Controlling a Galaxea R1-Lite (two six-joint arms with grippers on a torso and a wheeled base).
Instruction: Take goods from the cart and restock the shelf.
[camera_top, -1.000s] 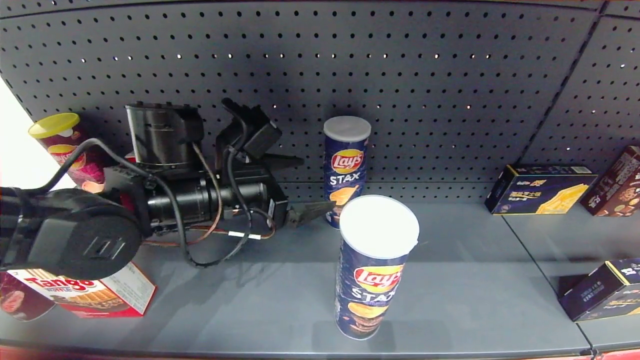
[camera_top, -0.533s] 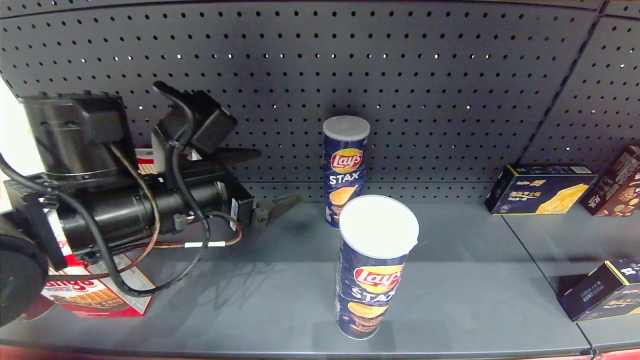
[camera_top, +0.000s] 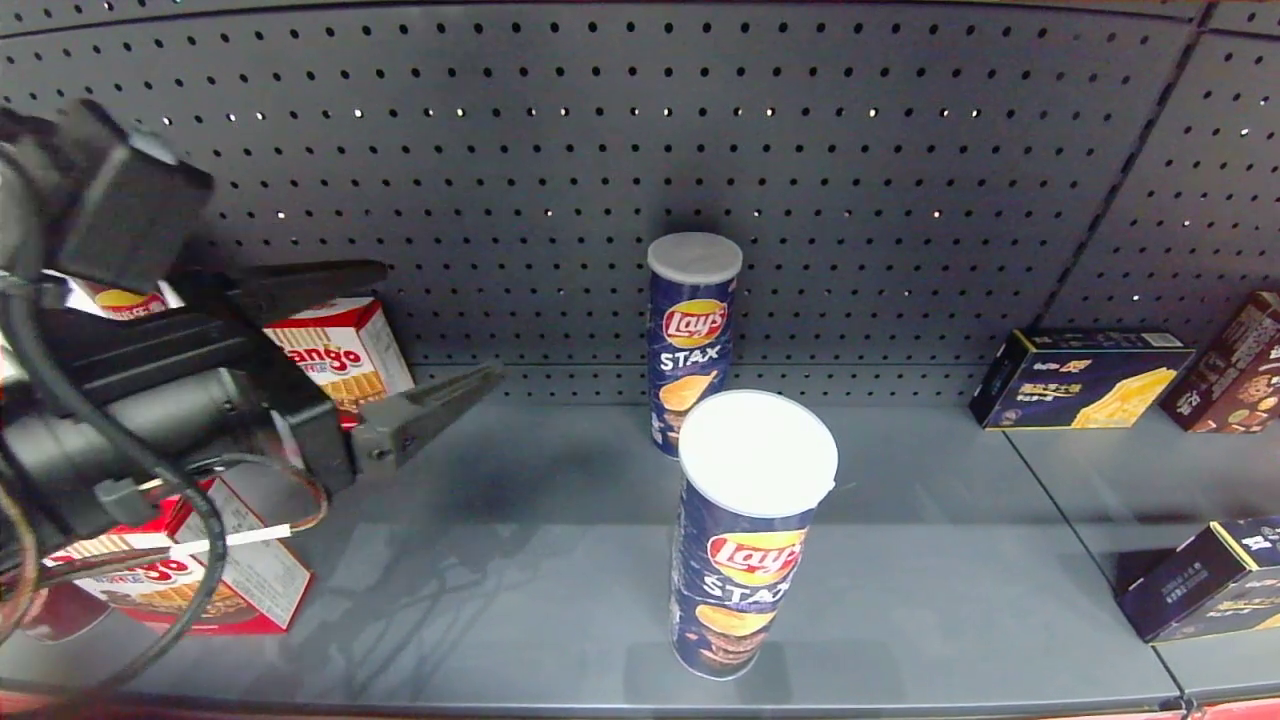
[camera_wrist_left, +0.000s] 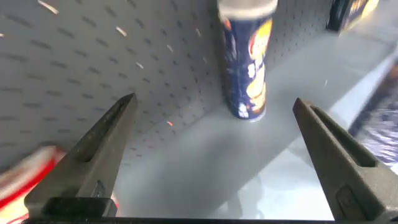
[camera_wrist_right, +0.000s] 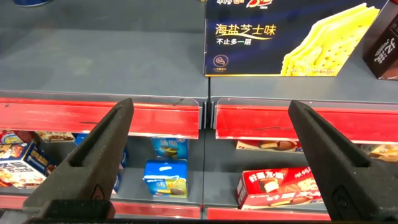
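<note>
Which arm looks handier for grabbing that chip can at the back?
Probably left: the left gripper, open, hovers over the shelf aimed at the rear can; the right gripper faces lower shelves.

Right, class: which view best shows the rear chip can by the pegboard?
The head view: the rear chip can stands upright, whole but for its base, partly behind the front chip can. The left wrist view catches it tilted, lid cut off. The right wrist view faces a biscuit box instead.
</note>
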